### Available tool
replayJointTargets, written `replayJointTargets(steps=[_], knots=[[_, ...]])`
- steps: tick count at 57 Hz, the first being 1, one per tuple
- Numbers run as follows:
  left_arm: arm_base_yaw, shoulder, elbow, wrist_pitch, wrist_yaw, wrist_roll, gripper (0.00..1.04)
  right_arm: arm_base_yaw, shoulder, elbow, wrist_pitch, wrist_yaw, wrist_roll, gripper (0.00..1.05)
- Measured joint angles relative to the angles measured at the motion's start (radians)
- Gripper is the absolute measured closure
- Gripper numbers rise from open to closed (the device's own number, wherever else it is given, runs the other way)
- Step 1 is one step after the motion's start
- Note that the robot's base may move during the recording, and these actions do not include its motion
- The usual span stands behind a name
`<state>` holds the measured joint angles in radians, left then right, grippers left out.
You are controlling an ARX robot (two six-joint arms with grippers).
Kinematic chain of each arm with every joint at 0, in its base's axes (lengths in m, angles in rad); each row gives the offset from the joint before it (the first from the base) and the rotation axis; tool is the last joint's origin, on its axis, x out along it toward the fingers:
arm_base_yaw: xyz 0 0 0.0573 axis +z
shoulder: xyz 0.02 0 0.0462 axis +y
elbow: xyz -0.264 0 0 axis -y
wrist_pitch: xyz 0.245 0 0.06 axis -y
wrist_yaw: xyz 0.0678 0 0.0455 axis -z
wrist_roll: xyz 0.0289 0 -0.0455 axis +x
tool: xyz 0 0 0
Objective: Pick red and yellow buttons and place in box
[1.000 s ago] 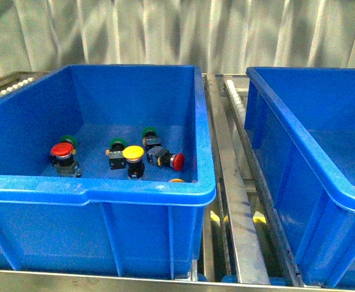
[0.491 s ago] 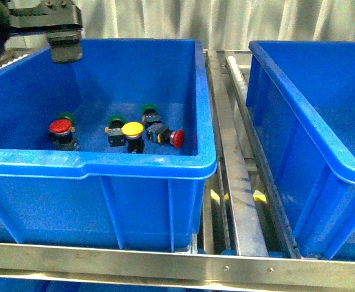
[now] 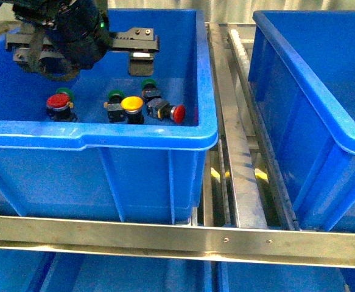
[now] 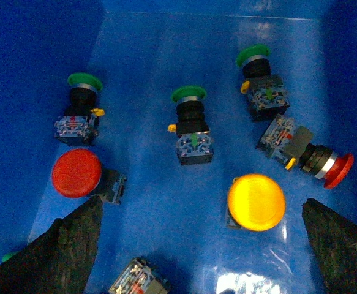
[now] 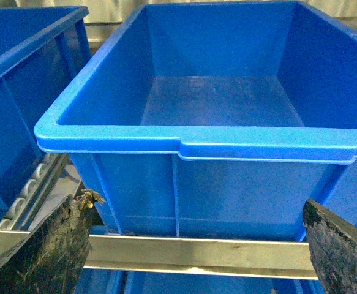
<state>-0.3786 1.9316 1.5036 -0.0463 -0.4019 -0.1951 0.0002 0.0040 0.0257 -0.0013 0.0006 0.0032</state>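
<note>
At least four targets: upright red button (image 4: 75, 173), two yellow buttons (image 4: 256, 201) and tipped red button (image 4: 337, 170), all on the floor of the left bin (image 3: 104, 141).
Places: the upright red stands near the bin's left wall. One yellow is mid-floor, the other close to the front wall at right. The tipped red lies on its side toward the right wall, cap pointing that way.
Not wanted: three green buttons (image 4: 188, 94) stand just behind the targets, one of them just beside the upright red.
Left claw (image 4: 201, 205): spread wide and empty, hanging over the bin floor with the mid-floor yellow button between its fingers' lines.
Right claw (image 5: 195, 202): spread wide and empty, facing the box (image 5: 196, 144), in which nothing shows.
Handling: probably light, rigid and not fragile. The domed caps look slick, so the blocky body or the neck under the cap seems the safer hold. The tipped one may roll on its round cap.
Materials: glossy mushroom caps, black squarish bodies with small yellow tabs, and a metal ring behind the tipped red cap.
Bin floor: smooth, shiny plastic, so a nudged button would likely slide.
</note>
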Motion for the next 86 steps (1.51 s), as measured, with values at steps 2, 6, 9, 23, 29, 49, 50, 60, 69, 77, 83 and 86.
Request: replayJointTargets(steps=[2, 6, 9, 23, 29, 49, 50, 60, 69, 77, 83, 86], knots=[[-0.003, 0.014, 0.020, -0.004, 0.000, 0.003, 0.08, 0.000, 0.000, 0.000, 0.000, 0.000, 0.000, 0.06], [-0.009, 0.042, 0.056, -0.015, -0.004, 0.008, 0.08, 0.000, 0.000, 0.000, 0.000, 0.000, 0.000, 0.06], [-0.014, 0.069, 0.087, -0.029, -0.013, 0.011, 0.08, 0.000, 0.000, 0.000, 0.000, 0.000, 0.000, 0.06], [-0.027, 0.156, 0.179, -0.071, -0.018, 0.010, 0.08, 0.000, 0.000, 0.000, 0.000, 0.000, 0.000, 0.06], [-0.028, 0.187, 0.212, -0.093, -0.019, 0.006, 0.08, 0.000, 0.000, 0.000, 0.000, 0.000, 0.000, 0.06], [-0.034, 0.274, 0.266, -0.154, -0.021, -0.024, 0.08, 0.000, 0.000, 0.000, 0.000, 0.000, 0.000, 0.06], [-0.035, 0.277, 0.267, -0.156, -0.021, -0.026, 0.08, 0.000, 0.000, 0.000, 0.000, 0.000, 0.000, 0.06], [-0.041, 0.306, 0.286, -0.169, -0.022, -0.034, 0.08, 0.000, 0.000, 0.000, 0.000, 0.000, 0.000, 0.06], [-0.043, 0.317, 0.310, -0.178, -0.032, -0.035, 0.08, 0.000, 0.000, 0.000, 0.000, 0.000, 0.000, 0.06], [-0.044, 0.325, 0.330, -0.179, -0.044, -0.034, 0.08, 0.000, 0.000, 0.000, 0.000, 0.000, 0.000, 0.06], [-0.045, 0.337, 0.340, -0.193, -0.051, -0.034, 0.21, 0.000, 0.000, 0.000, 0.000, 0.000, 0.000, 0.06], [-0.045, 0.344, 0.342, -0.197, -0.056, -0.034, 0.28, 0.000, 0.000, 0.000, 0.000, 0.000, 0.000, 0.06]])
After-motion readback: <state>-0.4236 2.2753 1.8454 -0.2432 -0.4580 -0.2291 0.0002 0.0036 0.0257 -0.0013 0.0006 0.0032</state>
